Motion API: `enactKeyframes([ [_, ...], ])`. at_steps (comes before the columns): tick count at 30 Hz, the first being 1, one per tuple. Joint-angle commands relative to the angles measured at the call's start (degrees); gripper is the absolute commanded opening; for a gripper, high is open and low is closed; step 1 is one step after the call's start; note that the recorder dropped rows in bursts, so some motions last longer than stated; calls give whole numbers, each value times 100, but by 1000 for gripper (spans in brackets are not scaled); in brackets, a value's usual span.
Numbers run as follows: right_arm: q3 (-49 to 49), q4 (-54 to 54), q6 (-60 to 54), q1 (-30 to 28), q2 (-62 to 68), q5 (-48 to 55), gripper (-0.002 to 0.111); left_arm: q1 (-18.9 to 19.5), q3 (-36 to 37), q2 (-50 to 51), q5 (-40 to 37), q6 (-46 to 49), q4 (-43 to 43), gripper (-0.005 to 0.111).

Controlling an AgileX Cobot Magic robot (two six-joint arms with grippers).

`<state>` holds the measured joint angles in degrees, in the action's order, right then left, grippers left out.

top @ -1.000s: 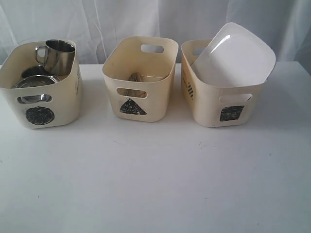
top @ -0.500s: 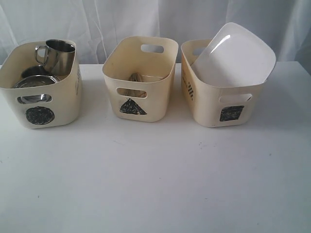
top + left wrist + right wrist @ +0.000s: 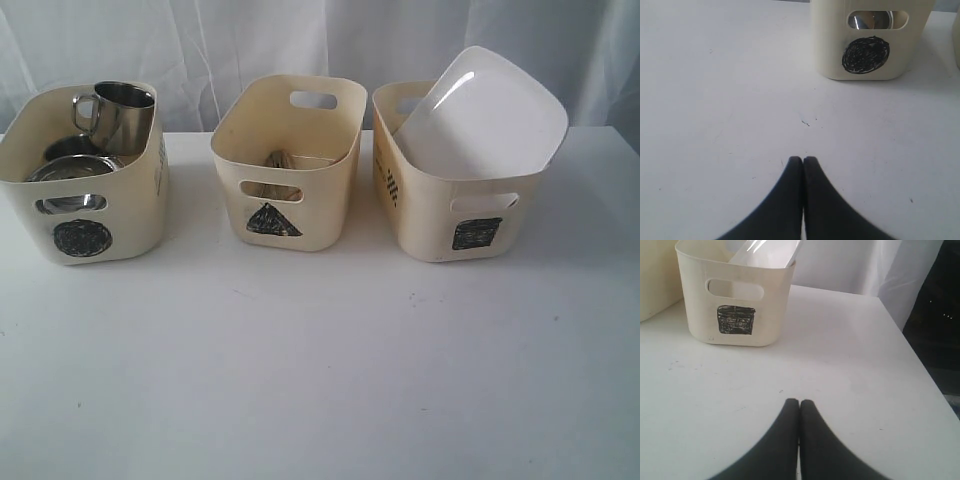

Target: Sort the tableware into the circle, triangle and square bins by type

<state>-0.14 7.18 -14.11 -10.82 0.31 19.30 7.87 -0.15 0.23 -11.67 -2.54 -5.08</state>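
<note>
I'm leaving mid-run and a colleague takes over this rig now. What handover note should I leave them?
Left gripper: shut, empty, facing the circle bin.
Right gripper: shut, empty, facing the square bin.
Circle bin: steel mug plus other round steel pieces.
Triangle bin: utensils, only partly visible.
Square bin: white plate leaning, sticking above the rim.
Done: nothing loose shows on the table.
Left: probably nothing; confirm by looking into the bins.

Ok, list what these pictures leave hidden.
- Exterior view: front wall of the cream plastic triangle-marked tub hides most contents.
- Exterior view: the cream circle-marked tub partly hides the steel pieces below the shiny steel mug.
- Right wrist view: the frame edge cuts off the white rounded-square plate.
</note>
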Motion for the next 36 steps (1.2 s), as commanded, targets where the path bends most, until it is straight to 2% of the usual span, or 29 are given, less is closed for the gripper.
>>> enactKeyframes([
  [1,14,-43,-45,-19,-31,-2,0,-1,15,-23,14,-12,-35,0],
  [23,14,-43,-45,-19,-31,-2,0,-1,15,-23,14,-12,-35,0],
  [36,14,-43,-45,-19,-31,-2,0,-414,15,-23,14,-12,-35,0],
])
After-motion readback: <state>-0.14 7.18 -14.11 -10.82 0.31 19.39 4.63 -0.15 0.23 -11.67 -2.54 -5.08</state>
